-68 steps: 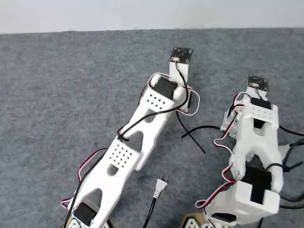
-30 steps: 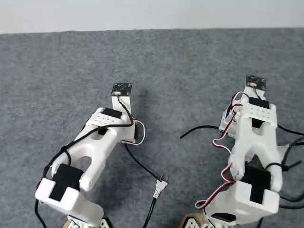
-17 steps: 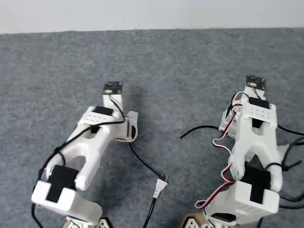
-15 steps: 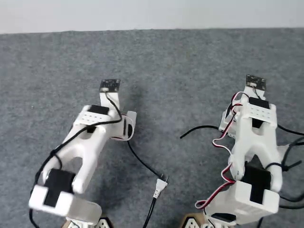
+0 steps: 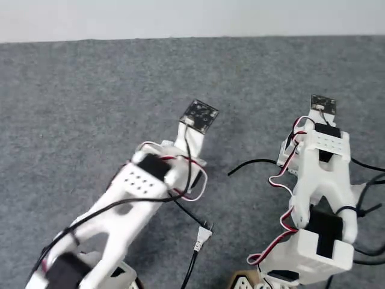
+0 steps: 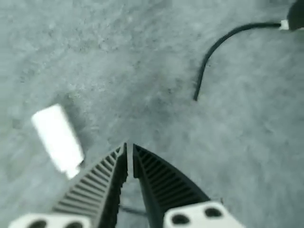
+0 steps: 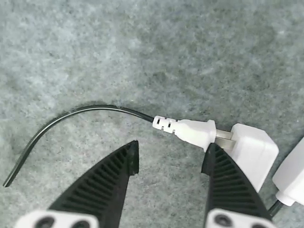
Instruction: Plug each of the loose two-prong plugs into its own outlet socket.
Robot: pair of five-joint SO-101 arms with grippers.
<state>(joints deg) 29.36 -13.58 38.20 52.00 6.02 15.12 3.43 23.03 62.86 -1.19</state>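
The table [image 5: 90,90] has a grey carpet-like surface. In the high view, the left arm [image 5: 138,192] runs from the lower left corner toward the centre of the frame. The right arm [image 5: 322,180] stands folded at the right edge.

Left gripper [image 6: 129,153]: the fingers are nearly together, with only a thin slit between them, and they grip nothing. It hangs above bare carpet, with a blurred white block [image 6: 57,137] just beside the fingertips.

Right gripper [image 7: 171,159]: the fingers are spread wide and hold nothing. It hangs over a white plug [image 7: 190,131]. This plug meets the outlet socket [image 7: 251,149], and bare metal prongs show between the two. Its black cord [image 7: 71,115] curves away across the carpet to a free end.

A loose two-prong plug [image 5: 201,238] lies on the carpet at lower centre of the high view, between the two arm bases, prongs pointing up-frame.
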